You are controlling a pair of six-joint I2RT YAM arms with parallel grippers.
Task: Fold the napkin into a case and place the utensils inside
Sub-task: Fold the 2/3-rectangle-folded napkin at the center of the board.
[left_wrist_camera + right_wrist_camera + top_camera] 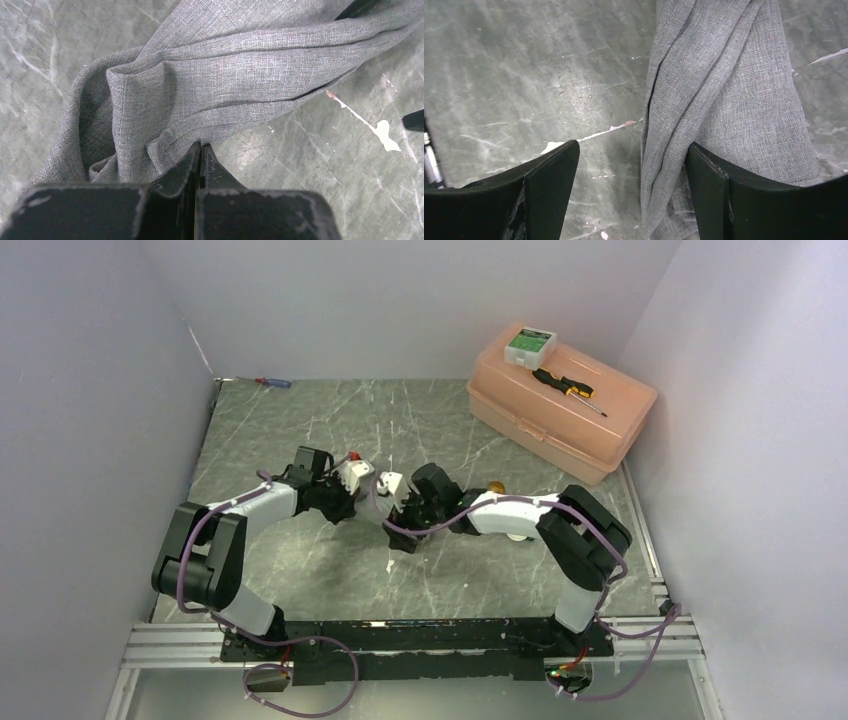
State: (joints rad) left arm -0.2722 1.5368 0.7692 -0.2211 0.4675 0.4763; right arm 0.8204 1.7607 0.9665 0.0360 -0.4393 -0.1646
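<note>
Two pincers are at the napkin [225, 75], which lies bunched on the counter [300, 420] well in front of the box [560, 425] and to its left, where the two arms are nose to nose.

The left pincer [200, 150] is fully closed. Its two black fingers are pressed flat together, with a hemmed edge of the napkin nipped at their tips. From there the cloth runs away in long soft folds, with a deep pucker on one side (the top view hardly shows it, being grey cloth on grey marble under the arms).

The right pincer [633, 150] stands wide open and has hold of nothing. A twisted rope of napkin passes between its fingers. It lies against the inner face of the finger on the right of that view and well apart from the other, with bare counter between.

A gold spoon [495, 487] shows only as a small round glint just past the right forearm, on the near side of the box; its handle is hidden.

On the box lid lie a black-and-yellow screwdriver [570, 388] and a small green-and-white pack [529, 342]. A red-and-blue screwdriver [272, 382] lies by the back wall, far left of the box.
</note>
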